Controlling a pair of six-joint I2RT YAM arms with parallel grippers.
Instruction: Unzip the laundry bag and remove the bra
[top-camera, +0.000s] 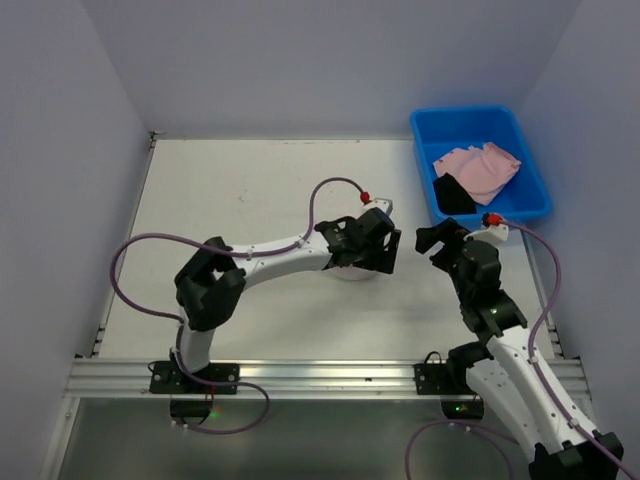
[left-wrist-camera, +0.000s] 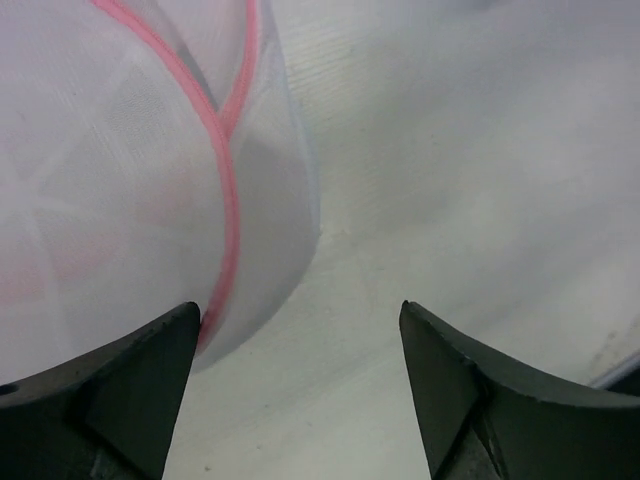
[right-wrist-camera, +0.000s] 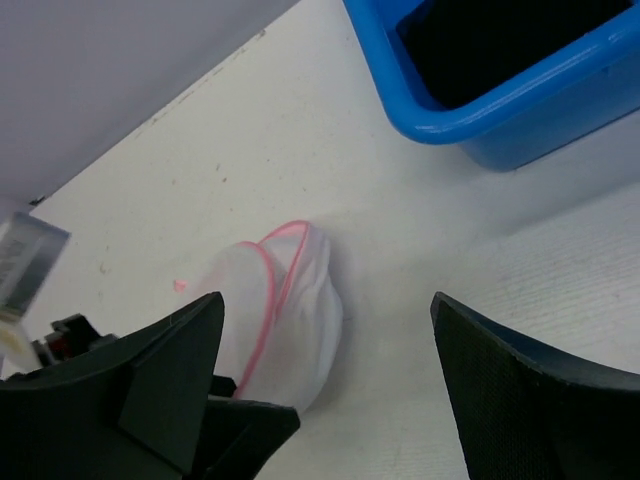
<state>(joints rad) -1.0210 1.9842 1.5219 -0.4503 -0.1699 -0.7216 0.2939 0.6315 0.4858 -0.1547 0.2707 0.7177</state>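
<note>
Left claw (left-wrist-camera: 298, 320), right claw (right-wrist-camera: 328, 310) — jaws apart, empty.
Laundry bag (left-wrist-camera: 130, 180) sits just beside the left claw's left finger; bra (top-camera: 480, 168) lies in the blue bin (top-camera: 465, 112) beyond the right claw.

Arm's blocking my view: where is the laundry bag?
In the top view the laundry bag sits mid-table under the left gripper, with the blue bin to its back right.

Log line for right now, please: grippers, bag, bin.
left gripper: open, at laundry bag | right gripper: open, empty, near blue bin | laundry bag: on table | blue bin: pink fabric inside
</note>
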